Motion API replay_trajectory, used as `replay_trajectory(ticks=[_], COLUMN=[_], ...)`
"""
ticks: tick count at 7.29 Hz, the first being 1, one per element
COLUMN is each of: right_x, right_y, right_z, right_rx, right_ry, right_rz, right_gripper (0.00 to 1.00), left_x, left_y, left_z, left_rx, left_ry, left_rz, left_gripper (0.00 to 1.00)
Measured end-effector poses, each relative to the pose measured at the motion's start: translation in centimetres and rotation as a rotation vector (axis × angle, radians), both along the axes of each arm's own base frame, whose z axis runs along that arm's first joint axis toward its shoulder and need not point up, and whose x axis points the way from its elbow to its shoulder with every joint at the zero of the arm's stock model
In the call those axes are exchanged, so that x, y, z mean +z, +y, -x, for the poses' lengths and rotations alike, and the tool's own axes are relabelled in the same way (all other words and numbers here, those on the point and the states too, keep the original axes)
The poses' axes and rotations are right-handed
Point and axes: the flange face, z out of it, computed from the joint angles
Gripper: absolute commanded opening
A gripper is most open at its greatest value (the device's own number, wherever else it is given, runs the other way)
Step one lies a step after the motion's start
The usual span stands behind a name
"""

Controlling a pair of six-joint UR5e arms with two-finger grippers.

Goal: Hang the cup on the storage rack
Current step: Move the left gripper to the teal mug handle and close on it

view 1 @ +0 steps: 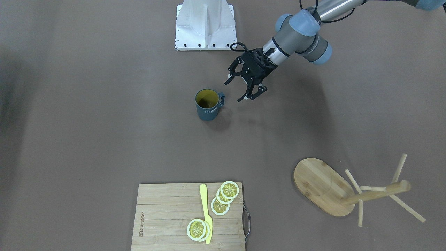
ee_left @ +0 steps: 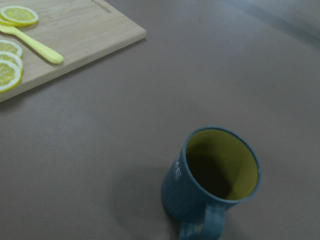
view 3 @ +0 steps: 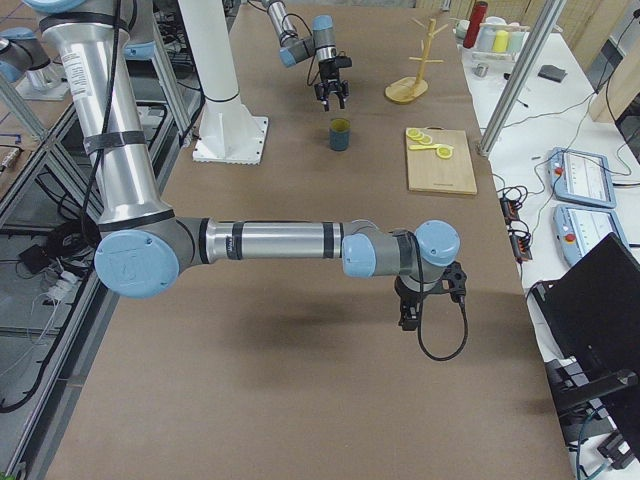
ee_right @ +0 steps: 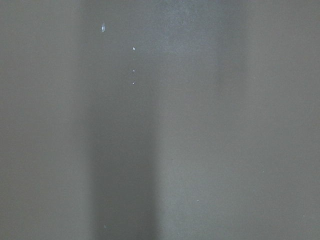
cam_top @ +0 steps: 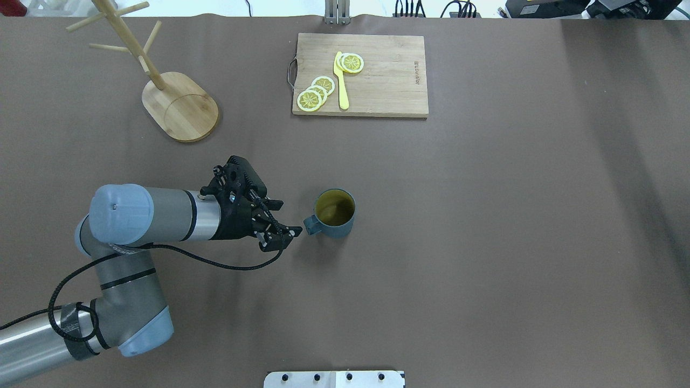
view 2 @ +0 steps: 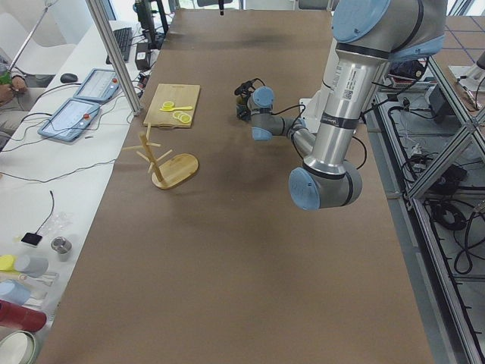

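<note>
The dark teal cup (view 1: 207,105) with a yellow inside stands upright near the table's middle, also in the overhead view (cam_top: 335,214) and the left wrist view (ee_left: 212,176). Its handle points toward my left gripper (view 1: 239,90), which is open and empty, hovering just beside the handle without touching it (cam_top: 285,219). The bamboo storage rack (view 1: 324,185) stands upright on its oval base at the far left of the table (cam_top: 180,106). My right gripper (view 3: 422,308) shows only in the exterior right view and at the top edge of the exterior left view, far from the cup; I cannot tell if it is open or shut.
A wooden cutting board (cam_top: 380,81) with lemon slices and a yellow knife (cam_top: 341,81) lies at the far side, also in the front view (view 1: 163,216). The white robot base plate (view 1: 205,26) sits at the near edge.
</note>
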Motion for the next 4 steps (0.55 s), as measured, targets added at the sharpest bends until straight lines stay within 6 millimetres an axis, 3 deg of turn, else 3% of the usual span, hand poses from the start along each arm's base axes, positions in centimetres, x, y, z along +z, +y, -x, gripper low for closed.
replay_trajectory(ticks=[4], right_x=[-0.24], right_y=[-0.16], right_z=[-0.12], right_rx=[0.002], right_ry=[0.000], right_rz=[-0.004], right_gripper=[1.00], left_x=[-0.56], left_y=[0.02], left_z=[-1.51], left_rx=[0.012], left_ry=[-0.002], left_rz=[-0.016], left_gripper=[0.71])
